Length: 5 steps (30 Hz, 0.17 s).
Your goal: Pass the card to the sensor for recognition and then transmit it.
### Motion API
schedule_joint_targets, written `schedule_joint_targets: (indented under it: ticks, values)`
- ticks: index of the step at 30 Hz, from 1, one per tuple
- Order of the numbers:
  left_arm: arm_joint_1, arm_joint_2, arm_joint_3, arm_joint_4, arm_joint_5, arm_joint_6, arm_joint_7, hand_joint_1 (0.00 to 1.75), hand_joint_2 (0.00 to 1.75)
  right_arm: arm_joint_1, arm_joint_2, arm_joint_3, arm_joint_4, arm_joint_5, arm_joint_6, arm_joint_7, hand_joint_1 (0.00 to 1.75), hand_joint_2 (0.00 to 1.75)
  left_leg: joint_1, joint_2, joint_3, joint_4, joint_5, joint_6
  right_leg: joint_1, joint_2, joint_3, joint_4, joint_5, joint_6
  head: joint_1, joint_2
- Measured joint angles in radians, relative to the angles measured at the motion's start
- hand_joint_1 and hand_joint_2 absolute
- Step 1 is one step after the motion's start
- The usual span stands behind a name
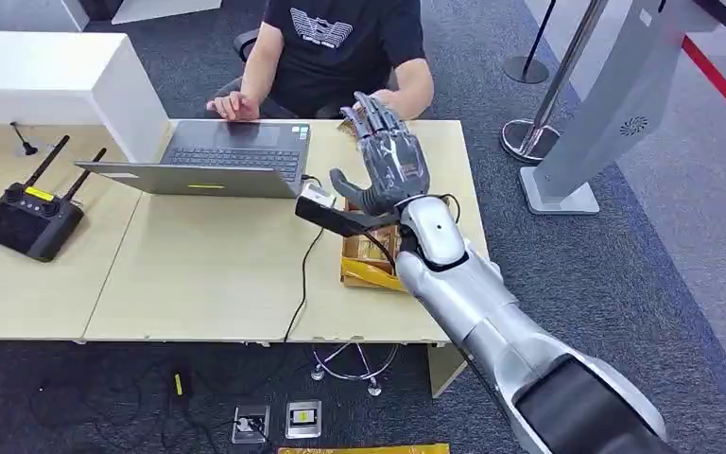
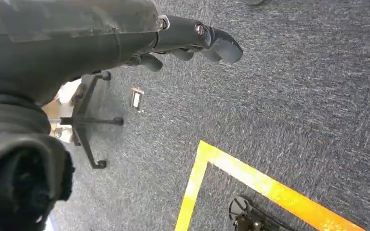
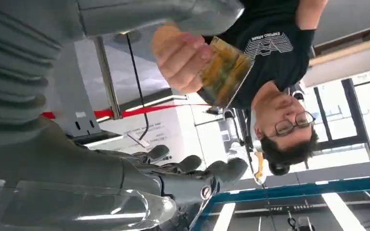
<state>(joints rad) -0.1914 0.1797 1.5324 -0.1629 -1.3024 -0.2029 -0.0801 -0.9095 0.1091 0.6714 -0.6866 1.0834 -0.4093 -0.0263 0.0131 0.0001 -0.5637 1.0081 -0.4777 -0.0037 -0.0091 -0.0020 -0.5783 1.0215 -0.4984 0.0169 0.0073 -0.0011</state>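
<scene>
Now, hand-off
Right hand (image 1: 389, 161): raised over desk, fingers spread, holding nothing.
Card (image 3: 224, 71): pinched in person's hand (image 3: 180, 60), just beside the palm.
Left hand (image 2: 192, 41): hanging low, open, empty.

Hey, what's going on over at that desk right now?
The robot's right hand is raised open above the light wooden desk, holding nothing. A seated person in a black T-shirt holds a yellowish card in one hand, close to the robot's hand. The left hand hangs over the grey carpet, with nothing seen in it.
</scene>
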Motion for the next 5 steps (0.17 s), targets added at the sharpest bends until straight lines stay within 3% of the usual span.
schedule_joint_targets:
  ticks: [5]
  values:
    - [0.000, 0.000, 0.000, 0.000, 0.004, 0.000, 0.000, 0.00, 0.00, -0.003, -0.011, 0.001, 0.014, -0.004, 0.016, 0.001, 0.00, 0.00, 0.000, 0.000, 0.001, 0.000, 0.000, 0.000, 0.000, 0.000, 0.000, 0.000, 0.000, 0.000, 0.000, 0.000]
